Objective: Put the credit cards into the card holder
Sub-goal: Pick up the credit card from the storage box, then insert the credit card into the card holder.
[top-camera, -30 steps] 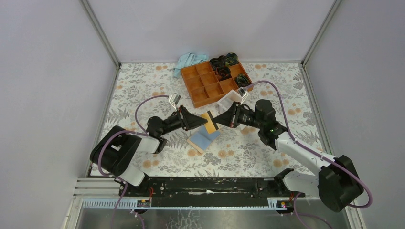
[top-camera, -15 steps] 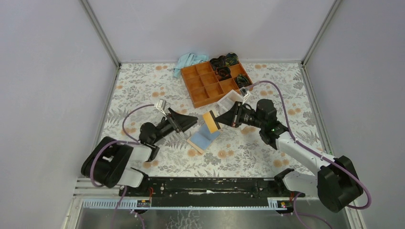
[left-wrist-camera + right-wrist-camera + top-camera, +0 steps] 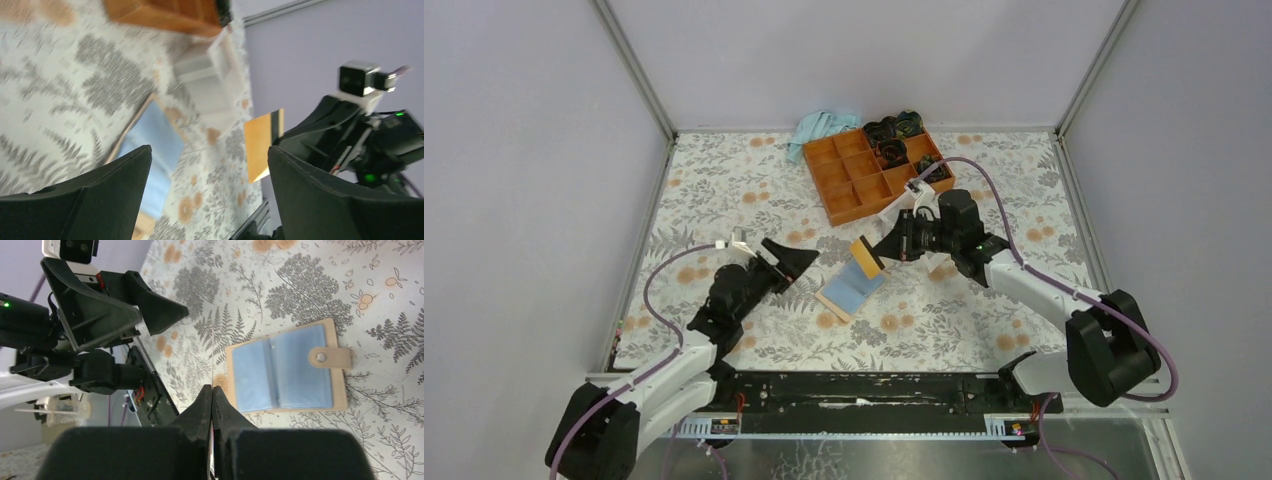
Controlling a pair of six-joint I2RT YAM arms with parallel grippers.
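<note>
Right gripper [image 3: 881, 253] was seen clamped shut on one orange credit card [image 3: 865, 256] with a dark stripe, held on edge at the jaw tips and raised off the table [image 3: 724, 180]. Left gripper [image 3: 804, 264] was seen with jaws spread wide and nothing gripped, facing the card across a gap. Card holder [image 3: 852, 289] was found lying open on the table, blue sleeves up, just below the right jaw tips and ahead of the left jaws — touched by neither.
</note>
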